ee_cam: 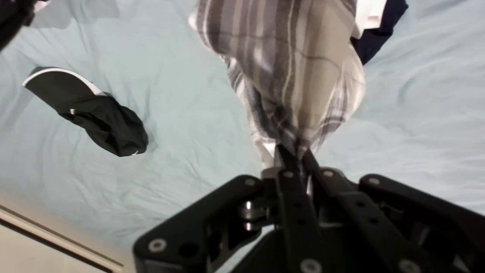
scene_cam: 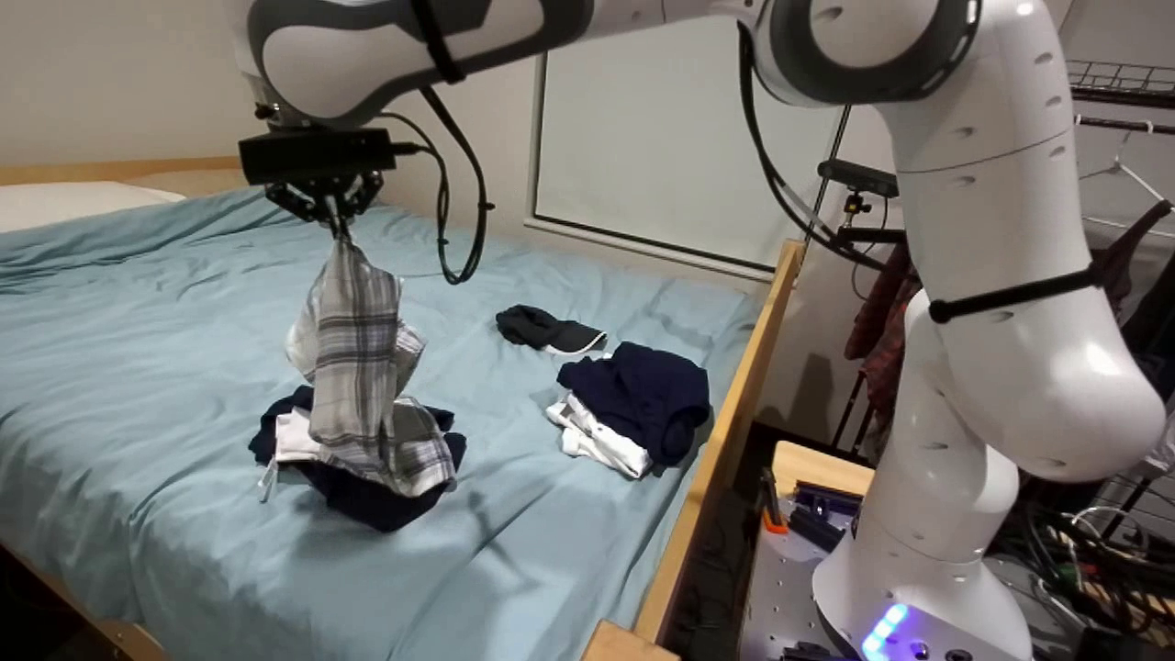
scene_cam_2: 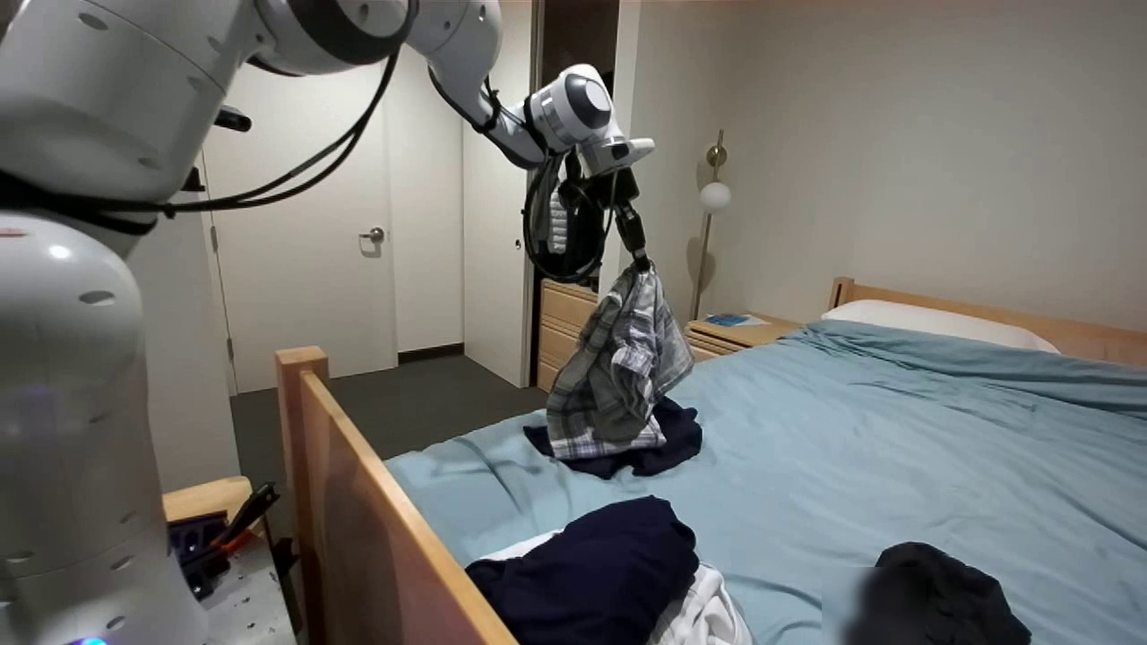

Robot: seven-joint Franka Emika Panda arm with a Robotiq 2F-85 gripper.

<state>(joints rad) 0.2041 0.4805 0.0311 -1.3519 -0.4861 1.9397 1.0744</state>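
Note:
My gripper (scene_cam: 340, 231) is shut on the top of a grey-and-white plaid garment (scene_cam: 353, 340), which hangs down in loose folds. In the wrist view the cloth is pinched between the fingertips (ee_cam: 286, 157). The lower end of the plaid garment (scene_cam_2: 618, 376) meets a dark navy garment (scene_cam_2: 681, 439) lying on the bed. A small pale piece with a cord (scene_cam: 296, 436) shows beside it. A black cap with a white brim edge (ee_cam: 102, 117) lies apart on the blue sheet. Near the bed's footboard a folded navy garment (scene_cam: 656, 386) rests on white cloth (scene_cam: 601, 445).
The wooden footboard (scene_cam: 725, 468) rises along the bed's edge between the clothes and the robot's base. Cables (scene_cam: 477, 220) hang in a loop beside the wrist. White pillows lie at the headboard (scene_cam_2: 986, 327). Tools (scene_cam_2: 228, 537) sit by the base.

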